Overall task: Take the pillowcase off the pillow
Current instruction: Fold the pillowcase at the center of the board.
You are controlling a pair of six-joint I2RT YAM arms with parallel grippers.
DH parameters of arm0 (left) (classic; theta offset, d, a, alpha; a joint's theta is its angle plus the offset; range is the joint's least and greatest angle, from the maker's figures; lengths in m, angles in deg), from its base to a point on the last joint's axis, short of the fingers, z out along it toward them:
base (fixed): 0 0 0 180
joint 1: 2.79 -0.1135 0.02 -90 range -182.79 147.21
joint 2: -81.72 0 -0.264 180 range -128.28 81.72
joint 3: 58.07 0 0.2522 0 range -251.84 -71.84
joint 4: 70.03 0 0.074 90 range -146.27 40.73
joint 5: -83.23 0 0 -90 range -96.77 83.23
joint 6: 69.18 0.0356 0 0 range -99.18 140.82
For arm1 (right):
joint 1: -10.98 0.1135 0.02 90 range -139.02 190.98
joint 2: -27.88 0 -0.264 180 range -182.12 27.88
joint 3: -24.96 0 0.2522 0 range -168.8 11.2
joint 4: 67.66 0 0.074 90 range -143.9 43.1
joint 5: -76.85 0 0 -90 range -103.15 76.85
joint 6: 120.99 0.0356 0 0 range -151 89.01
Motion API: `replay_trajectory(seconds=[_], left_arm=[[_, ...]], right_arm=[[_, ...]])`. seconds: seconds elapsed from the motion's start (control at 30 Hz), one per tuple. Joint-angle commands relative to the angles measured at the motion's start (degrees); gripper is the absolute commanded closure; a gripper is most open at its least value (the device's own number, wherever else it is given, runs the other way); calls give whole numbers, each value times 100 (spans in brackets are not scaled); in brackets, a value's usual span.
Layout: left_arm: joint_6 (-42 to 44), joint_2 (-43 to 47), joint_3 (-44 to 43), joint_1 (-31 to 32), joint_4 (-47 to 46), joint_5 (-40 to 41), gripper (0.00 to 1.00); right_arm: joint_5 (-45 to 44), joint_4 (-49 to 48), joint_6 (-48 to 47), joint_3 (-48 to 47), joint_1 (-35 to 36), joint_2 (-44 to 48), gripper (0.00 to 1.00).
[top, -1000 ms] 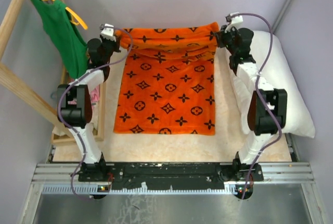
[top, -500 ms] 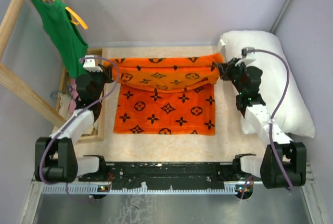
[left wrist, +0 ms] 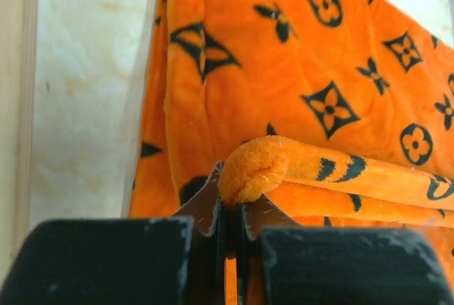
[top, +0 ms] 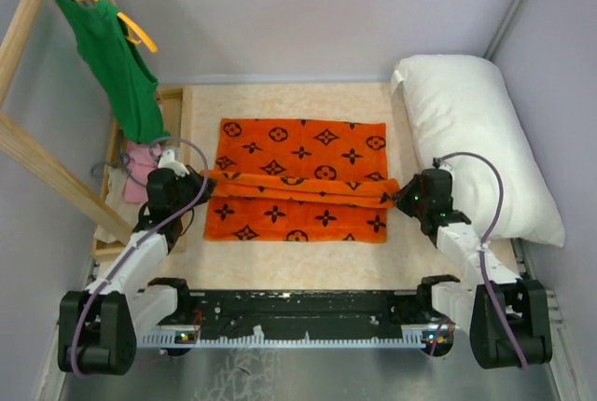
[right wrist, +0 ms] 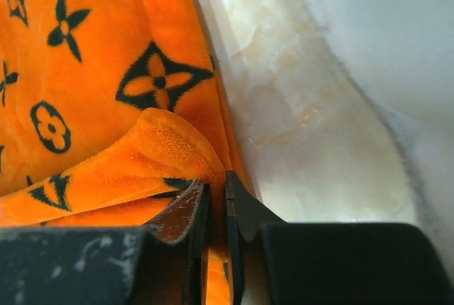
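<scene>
**Top view.** Locate the pillowcase [top: 298, 154] flat at the centre of the table [top: 298, 256], doubled over itself, with a raised fold edge strung left to right across its lower half. Locate the pillow [top: 480, 140] along the right edge, bare and apart from the orange fabric. Judge the removal itself as done. Note the left gripper [top: 201, 186] at the left end of the raised edge and the right gripper [top: 403, 198] at the right end. Note the green tank top [top: 117, 56] hanging at upper left and the pink cloth [top: 140, 159] just behind the left gripper, both apart from the pillowcase. Beware of the right arm close beside the pillow: likely to nudge it on any wide retreat.

**Left wrist view.** Shows the left gripper [left wrist: 228, 214] at lower centre, jaws clamped tight on a rolled corner of the pillowcase [left wrist: 284, 71]. Expect the fuzzy pile to cling to the tips on release and drag the fold askew.

**Right wrist view.** Shows the right gripper [right wrist: 216, 206] at lower centre, jaws narrow, a thin slit with orange between them, nipping the folded corner of the pillowcase [right wrist: 92, 71]. Shows the pillow [right wrist: 383, 35] at upper right. Guard against uneven letting-go: would skew the edge toward one side.
</scene>
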Motion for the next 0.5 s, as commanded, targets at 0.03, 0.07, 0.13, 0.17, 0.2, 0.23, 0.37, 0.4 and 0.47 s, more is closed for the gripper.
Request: replay_trajectory(seconds=[0.03, 0.07, 0.13, 0.17, 0.2, 0.23, 0.37, 0.4, 0.47], left_arm=[[-366, 216, 309, -151, 605, 339, 88], [-383, 223, 303, -155, 699, 326, 81], [-399, 253, 243, -154, 930, 368, 64], [-390, 274, 147, -158, 1113, 448, 55], [-367, 321, 3, -156, 1307, 542, 46], [-309, 386, -163, -151, 1468, 583, 33], [286, 586, -961, -62, 1725, 736, 0], [470, 531, -1252, 23, 1860, 938, 0], [857, 231, -1731, 297, 1950, 1354, 0]], right_arm=[[-678, 155, -59, 81, -113, 87, 84], [-660, 173, -114, 78, -111, 91, 83], [-486, 134, -260, 96, -112, 143, 70], [-355, 106, -311, 94, -106, 195, 59], [-318, 123, -360, 71, -100, 271, 48], [-359, 159, -425, 16, -85, 371, 40], [-1574, 174, -971, -518, 497, 834, 2], [-1933, 60, -1203, -681, 866, 860, 1], [-2524, -197, -1637, -1032, 1437, 582, 1]])
